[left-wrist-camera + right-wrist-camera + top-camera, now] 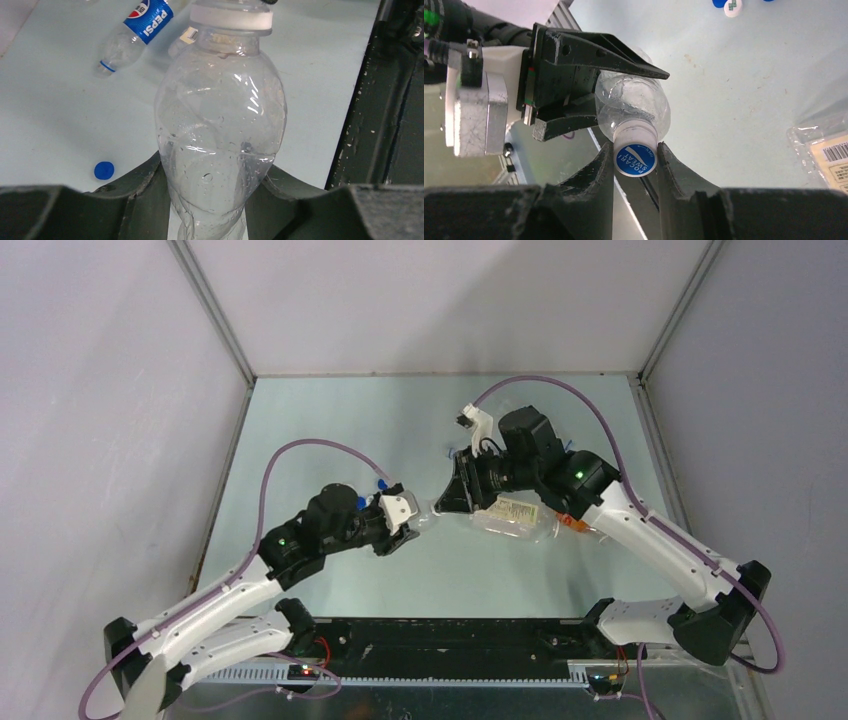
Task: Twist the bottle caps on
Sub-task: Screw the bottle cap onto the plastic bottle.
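Right gripper (634, 147) pinches cap (636, 159), top printed POCARI SWEAT, seated on clear bottle (220, 115), which is clamped in left gripper (212, 172). Left wrist view only: PEPSI bottle (135, 30) lying down, loose blue cap (104, 170) on table (50, 125).

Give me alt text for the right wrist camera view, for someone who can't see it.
The right gripper pinches a blue Pocari Sweat cap in its jaws, on the neck of a clear bottle that the left gripper holds sideways over the pale table. At the top edge lie loose blue and white caps.
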Motion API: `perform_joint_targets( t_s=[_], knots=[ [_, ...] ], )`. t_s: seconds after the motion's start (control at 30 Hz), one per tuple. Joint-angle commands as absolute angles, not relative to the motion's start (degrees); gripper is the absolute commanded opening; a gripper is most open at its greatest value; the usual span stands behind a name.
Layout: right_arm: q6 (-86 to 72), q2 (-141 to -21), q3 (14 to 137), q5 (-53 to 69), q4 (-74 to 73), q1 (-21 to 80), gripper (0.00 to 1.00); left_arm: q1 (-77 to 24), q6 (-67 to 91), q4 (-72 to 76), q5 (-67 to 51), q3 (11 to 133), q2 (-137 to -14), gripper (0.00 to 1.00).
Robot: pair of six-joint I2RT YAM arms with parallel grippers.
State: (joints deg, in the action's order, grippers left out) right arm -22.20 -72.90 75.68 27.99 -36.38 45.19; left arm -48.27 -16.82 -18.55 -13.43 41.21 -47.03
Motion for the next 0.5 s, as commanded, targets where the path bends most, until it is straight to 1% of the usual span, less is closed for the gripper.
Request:
perform_joint_targets(
  t_s=[0.0, 0.03, 0.07, 0.1, 0.23, 0.37, 0.47],
  knots=[
    [-25.8, -71.4, 76.1, 29.3, -33.2, 45.6, 0.32, -48.6, -17.5, -11.7, -10.3, 42.6, -45.8, 0.00],
    [-23.8, -70.5, 76.3, 29.9, -33.5, 45.5, 0.38, -48.6, -17.0, -12.3, -10.8, 42.5, -45.6, 0.00],
    [-20.1, -70.0, 76.7, 30.1, -33.8, 45.4, 0.42, -48.6, -16.7, -12.6, -11.1, 42.4, -45.5, 0.00],
    [-17.9, -69.0, 76.9, 31.2, -34.4, 45.3, 0.48, -48.6, -16.3, -13.2, -11.9, 42.4, -45.5, 0.00],
    [-4.5, -65.8, 77.0, 33.4, -37.3, 45.0, 0.60, -48.5, -16.1, -16.2, -16.0, 43.2, -46.8, 0.00],
    [11.0, -63.1, 77.0, 33.9, -41.2, 44.8, 0.64, -48.4, -16.1, -18.4, -21.3, 45.2, -48.7, 0.00],
    [19.7, -62.0, 77.0, 35.7, -44.6, 44.8, 0.64, -48.5, -16.3, -19.7, -26.2, 46.7, -49.9, 0.00]
  ],
)
